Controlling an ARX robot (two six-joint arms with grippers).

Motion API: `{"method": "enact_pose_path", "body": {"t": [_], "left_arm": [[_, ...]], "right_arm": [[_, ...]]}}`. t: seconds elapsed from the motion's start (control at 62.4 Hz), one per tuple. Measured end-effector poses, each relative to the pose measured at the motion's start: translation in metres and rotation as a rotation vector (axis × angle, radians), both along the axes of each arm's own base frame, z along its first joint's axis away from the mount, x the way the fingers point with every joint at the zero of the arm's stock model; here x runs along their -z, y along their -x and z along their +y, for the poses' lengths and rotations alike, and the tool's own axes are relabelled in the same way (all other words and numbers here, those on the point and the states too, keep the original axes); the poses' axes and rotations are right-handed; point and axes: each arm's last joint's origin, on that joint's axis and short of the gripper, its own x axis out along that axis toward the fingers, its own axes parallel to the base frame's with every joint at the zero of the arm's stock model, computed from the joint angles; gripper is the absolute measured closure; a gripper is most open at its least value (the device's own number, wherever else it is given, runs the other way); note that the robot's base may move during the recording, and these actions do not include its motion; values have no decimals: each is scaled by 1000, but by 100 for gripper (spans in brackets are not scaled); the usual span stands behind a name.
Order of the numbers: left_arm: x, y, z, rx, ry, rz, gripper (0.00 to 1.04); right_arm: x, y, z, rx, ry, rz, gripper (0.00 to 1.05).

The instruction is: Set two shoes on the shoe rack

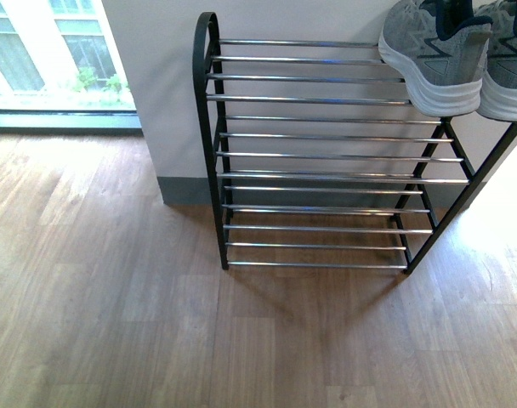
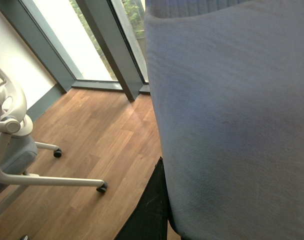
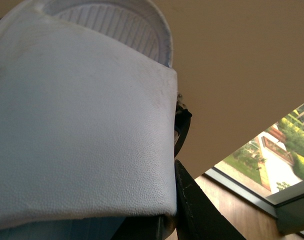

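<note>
The black shoe rack [image 1: 209, 110] with chrome bars stands against the wall in the front view. A pair of grey sneakers [image 1: 441, 51] rests on the right end of its top tier. Neither arm appears in that view. In the left wrist view a pale blue slide [image 2: 232, 120] fills most of the picture, and my left gripper is shut on it, one black finger [image 2: 149, 210] pressed along its edge. In the right wrist view my right gripper holds another pale blue slide [image 3: 82, 125], its ribbed sole up, a black finger [image 3: 194, 207] tight against its strap.
Wooden floor [image 1: 105, 306] spreads in front of the rack. A white office chair base [image 2: 22, 150] on castors stands near tall windows [image 2: 82, 45]. A grey skirting runs along the wall behind the rack.
</note>
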Motion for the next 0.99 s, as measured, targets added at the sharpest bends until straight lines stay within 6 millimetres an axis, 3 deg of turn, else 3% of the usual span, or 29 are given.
{"method": "enact_pose_path", "body": {"t": [0.993], "left_arm": [[0, 0, 0, -2, 0, -1, 103]], "right_arm": [[0, 0, 1, -10, -2, 2, 103]]}}
